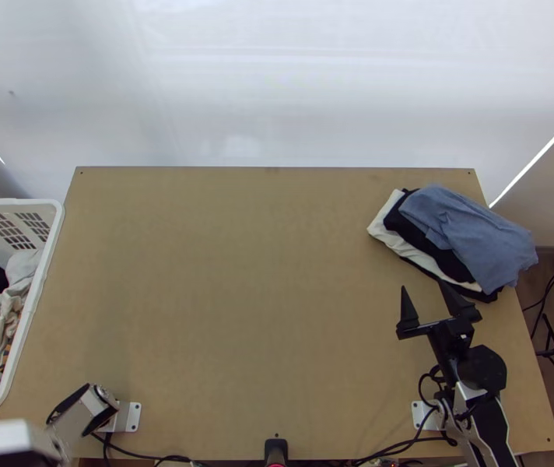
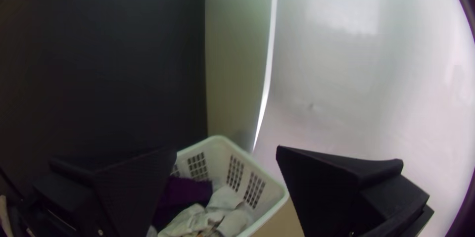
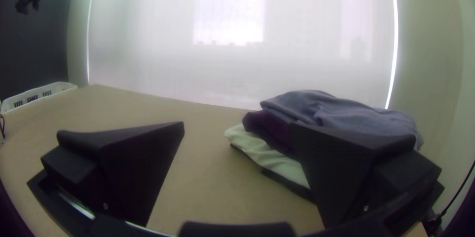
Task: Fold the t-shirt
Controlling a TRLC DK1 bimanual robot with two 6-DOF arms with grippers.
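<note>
My right gripper [image 1: 423, 286] stands open at the table's right side, just short of a stack of cloths; the right wrist view shows this gripper [image 3: 237, 124] with nothing between its fingers. On the stack lies a folded blue-grey cloth [image 1: 464, 233], over a black one [image 1: 425, 245] and a white one [image 1: 390, 226]. Which piece is the t-shirt I cannot tell. My left gripper [image 2: 226, 149] is open in the left wrist view, holding nothing, with the laundry basket [image 2: 269, 212] beyond it.
A white basket [image 1: 32, 311] at the left edge holds loose, bunched dark and light clothes [image 1: 12, 303]. Bare wooden table [image 1: 238, 296] stretches between basket and stack. Cables [image 1: 401, 447] run along the near edge. A pale screen [image 1: 277, 86] stands behind the table.
</note>
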